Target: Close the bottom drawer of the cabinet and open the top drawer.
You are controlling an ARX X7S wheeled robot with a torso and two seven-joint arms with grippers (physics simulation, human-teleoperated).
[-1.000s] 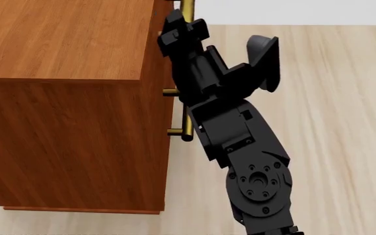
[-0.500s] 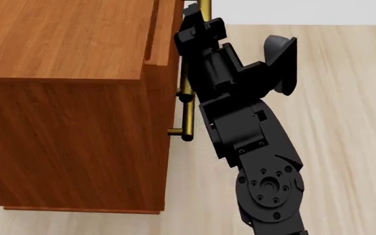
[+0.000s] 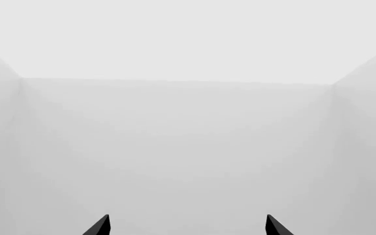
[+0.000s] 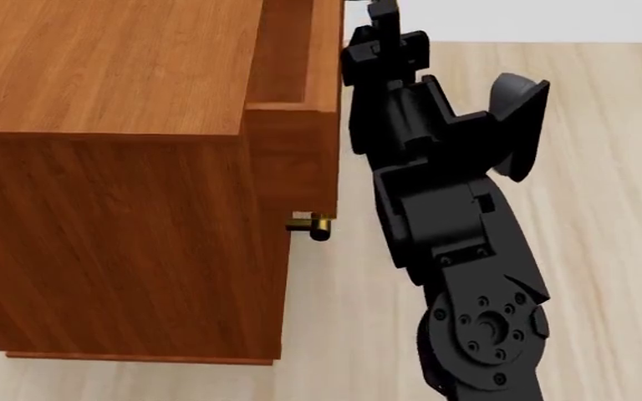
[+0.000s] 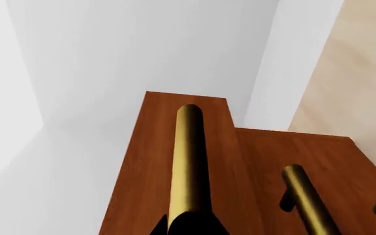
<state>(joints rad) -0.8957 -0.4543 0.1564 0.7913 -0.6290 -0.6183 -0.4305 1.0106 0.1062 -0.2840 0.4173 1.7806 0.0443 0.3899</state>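
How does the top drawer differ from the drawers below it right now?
The top drawer is pulled out, its open box showing past the cabinet; the lower drawers stay in, with only one handle end showing in the head view. The right gripper sits at the top drawer's handle; the lower handle is untouched. All share reddish wood and brass bars.

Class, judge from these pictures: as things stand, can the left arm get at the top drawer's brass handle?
Probably not. The left gripper faces only blank wall, open, while the right gripper already occupies the top drawer's brass handle.

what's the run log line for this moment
phase: opening top drawer | right gripper: on its brass handle | drawer: partly out | left gripper: open, idle
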